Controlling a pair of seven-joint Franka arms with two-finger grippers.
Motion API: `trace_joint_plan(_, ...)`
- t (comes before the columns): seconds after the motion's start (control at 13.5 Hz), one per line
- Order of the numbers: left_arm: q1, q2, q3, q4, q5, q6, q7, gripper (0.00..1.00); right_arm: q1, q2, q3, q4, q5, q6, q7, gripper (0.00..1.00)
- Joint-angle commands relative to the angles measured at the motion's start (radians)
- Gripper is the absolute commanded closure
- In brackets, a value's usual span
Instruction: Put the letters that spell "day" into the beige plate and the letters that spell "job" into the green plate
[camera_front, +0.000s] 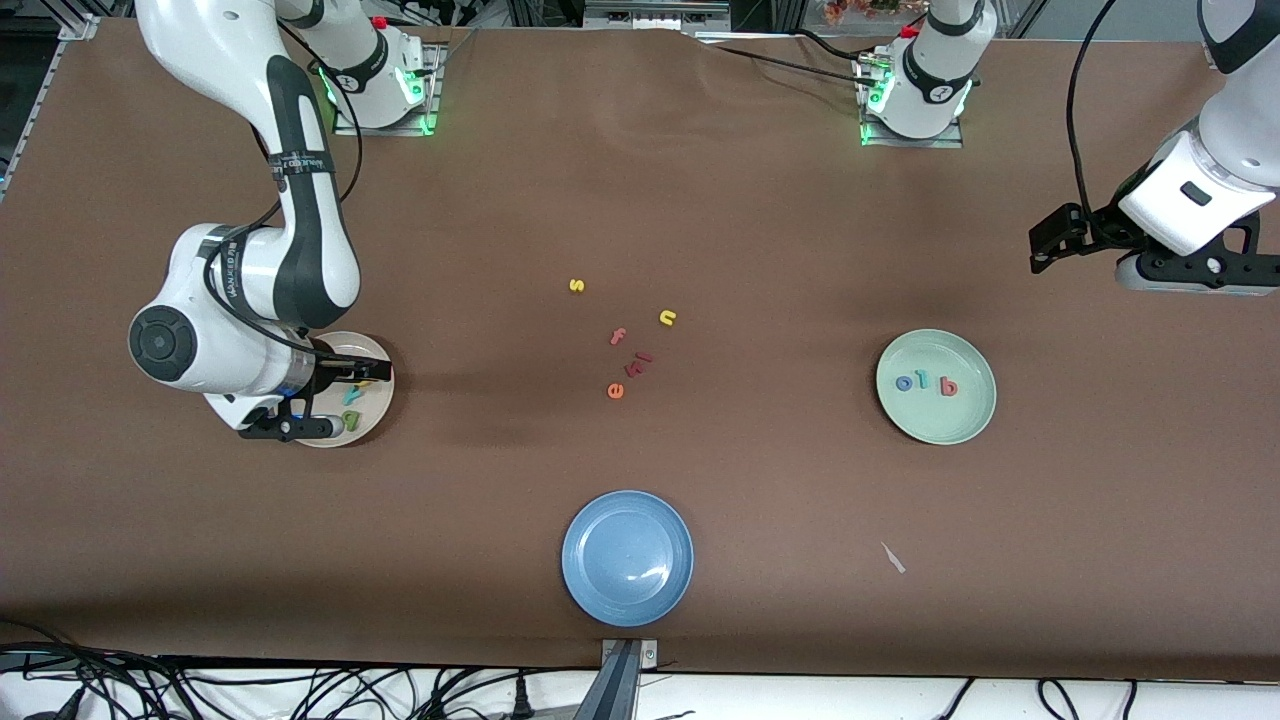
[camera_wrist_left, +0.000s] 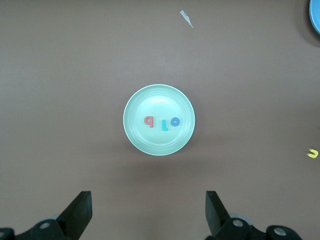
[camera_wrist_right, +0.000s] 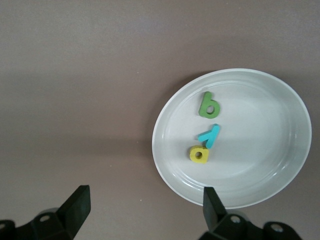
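Both words were found already sorted: the dark green d (camera_wrist_right: 209, 105), the teal y (camera_wrist_right: 210, 136) and the yellow a (camera_wrist_right: 199, 154) lay together inside the beige plate (camera_wrist_right: 270, 165), the y touching the a, at the right arm's end of the counter (camera_front: 700, 200), while the blue o (camera_wrist_left: 174, 121), the teal j (camera_wrist_left: 164, 124) and the pinkish-red b (camera_wrist_left: 149, 121) were lined up in a neat row near the middle of the green plate (camera_wrist_left: 137, 107), toward the left arm's end. The task was judged complete, which would explain why nothing was held. The right gripper (camera_wrist_right: 145, 205) hung low over the beige plate's edge with its fingers spread wide and empty, as though a letter had been let go there; the left gripper (camera_wrist_left: 147, 210) was raised high, close to the green plate, its fingers equally wide and empty, and that arm was judged to be waiting. The letters appeared as small, flat, matte foam cut-outs, soft-edged and light, whereas the plates were round, smooth and slightly glossy with shallow rims. Left on the brown, matte counter between the plates were the spare letters, a yellow s (camera_front: 576, 286), a yellow n (camera_front: 668, 318), a pink f (camera_front: 617, 337), a pinkish-red r and an orange e (camera_front: 615, 391), and an empty blue plate (camera_front: 627, 558) sat nearer the front camera
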Motion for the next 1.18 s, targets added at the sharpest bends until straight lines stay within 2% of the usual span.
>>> trace_joint_plan(0.0, -0.004, 0.011, 0.002, 0.03, 0.016, -0.023, 0.024, 0.0, -0.009, 0.003, -0.003, 0.021, -0.001, -0.021, -0.016, 0.0)
trace_joint_plan(0.22, -0.004, 0.011, 0.002, 0.03, 0.016, -0.023, 0.024, 0.0, -0.006, -0.004, -0.017, 0.021, -0.009, -0.035, -0.013, 0.0)
trace_joint_plan(0.37, -0.004, 0.011, 0.002, 0.03, 0.016, -0.023, 0.024, 0.0, -0.006, -0.004, -0.019, 0.074, -0.062, -0.104, -0.011, 0.0)
trace_joint_plan(0.52, -0.004, 0.011, 0.001, 0.032, 0.018, -0.023, 0.021, 0.0, -0.007, -0.004, -0.026, 0.122, -0.078, -0.179, -0.01, 0.0)
trace_joint_plan(0.81, -0.005, 0.014, 0.002, 0.053, 0.019, -0.031, 0.021, 0.0, -0.006, -0.006, -0.086, 0.209, -0.078, -0.318, -0.014, 0.0)
trace_joint_plan(1.11, -0.004, 0.022, 0.002, 0.056, 0.016, -0.048, 0.024, 0.0, -0.006, -0.006, -0.12, 0.276, -0.078, -0.426, -0.011, 0.0)
